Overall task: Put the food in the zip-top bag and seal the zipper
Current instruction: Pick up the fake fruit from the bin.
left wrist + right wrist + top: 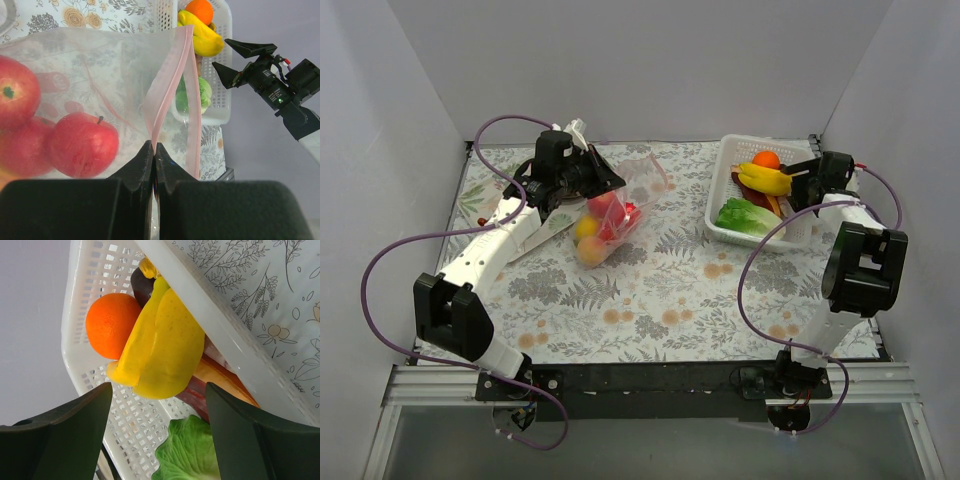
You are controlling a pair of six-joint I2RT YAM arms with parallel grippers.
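The clear zip-top bag [625, 200] lies at the back left with red round fruits [82, 145] and a yellow fruit [588, 228] inside. My left gripper [607, 180] is shut on the pink zipper strip [170, 85] at one end of the mouth [154, 146]; the two strips stand apart there. My right gripper [157, 386] is open over the white basket [85, 365], just short of the yellow banana [170, 340]. The orange [110, 325], purple eggplant [142, 282] and green leafy piece [190, 450] lie in the basket.
The white slotted basket [720, 222] stands at the back right on the flowered cloth [660, 290]. White walls close in the back and both sides. The right gripper [222, 54] shows in the left wrist view beside the basket [220, 107].
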